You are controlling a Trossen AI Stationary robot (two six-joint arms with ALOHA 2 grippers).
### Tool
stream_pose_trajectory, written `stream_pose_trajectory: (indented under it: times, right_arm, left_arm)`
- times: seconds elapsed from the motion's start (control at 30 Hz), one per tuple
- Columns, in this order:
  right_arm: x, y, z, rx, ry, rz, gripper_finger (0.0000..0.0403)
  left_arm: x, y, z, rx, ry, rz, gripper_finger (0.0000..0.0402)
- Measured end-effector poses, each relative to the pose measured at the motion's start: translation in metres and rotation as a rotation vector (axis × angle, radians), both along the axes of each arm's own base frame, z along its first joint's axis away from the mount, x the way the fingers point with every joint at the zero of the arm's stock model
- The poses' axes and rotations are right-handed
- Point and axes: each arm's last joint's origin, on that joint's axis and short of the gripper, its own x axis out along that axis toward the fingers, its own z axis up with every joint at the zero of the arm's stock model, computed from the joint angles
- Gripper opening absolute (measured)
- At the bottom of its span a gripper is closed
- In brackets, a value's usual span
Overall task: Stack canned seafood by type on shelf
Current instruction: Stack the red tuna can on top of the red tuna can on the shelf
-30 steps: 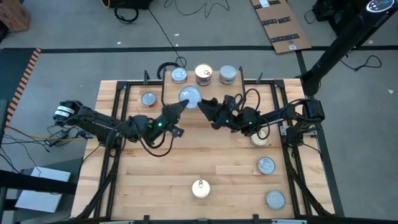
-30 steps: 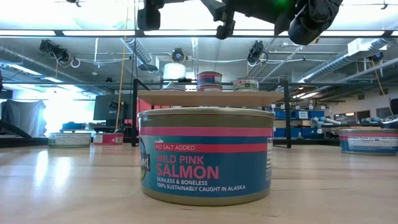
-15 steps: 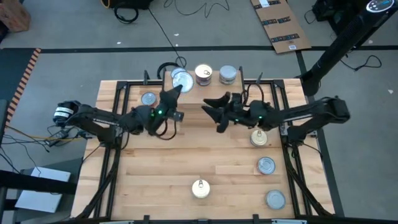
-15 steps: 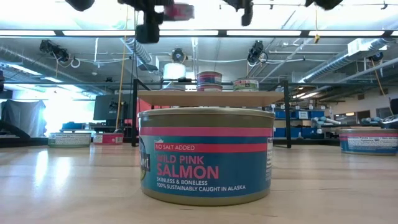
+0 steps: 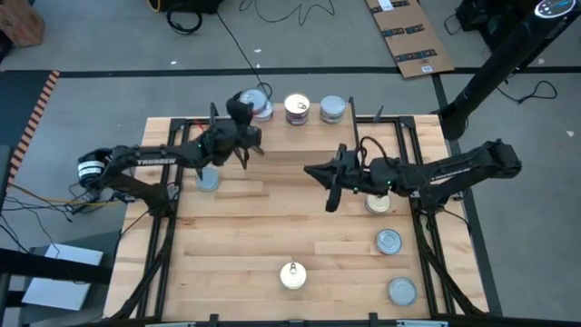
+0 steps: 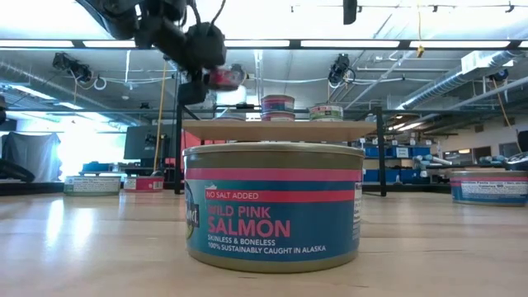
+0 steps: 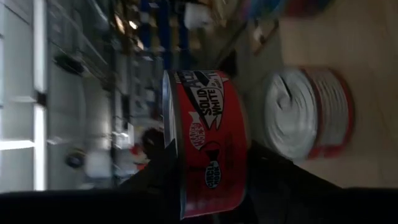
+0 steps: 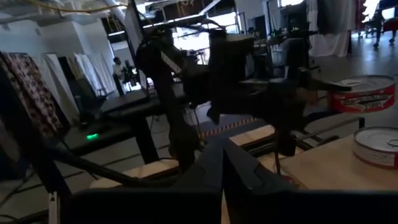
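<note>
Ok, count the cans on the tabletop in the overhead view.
5: one can at the left, one centre by the near edge, three down the right side. Others may be hidden.

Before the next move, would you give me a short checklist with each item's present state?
1. Grip: the left gripper clamps the red can by its sides: ok.
2. Position: the can hangs above the shelf's left end: ok.
3. Type match: the tin ahead of the held can also has red sides: ok; its label: cannot tell.
4. Can level for stacking: cannot tell.
5. Right gripper out of the way: shut, empty, over mid-table: ok.
</note>
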Motion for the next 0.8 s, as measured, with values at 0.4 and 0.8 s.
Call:
stream_pose_trajectory:
  times: [0.4,0.8]
  right_arm:
    - [0.004,0.001,-0.004,-0.003,0.01,-0.015,0.0011]
    - [0.004,0.002,-0.004,-0.026,0.012,-0.013,0.0012]
  left_arm:
    - [-0.002,0.02,0.018,-0.177,-0.094,-0.068,0.0143]
    - [0.024,0.027,0.025,-0.307,-0.05,-0.037,0.0143]
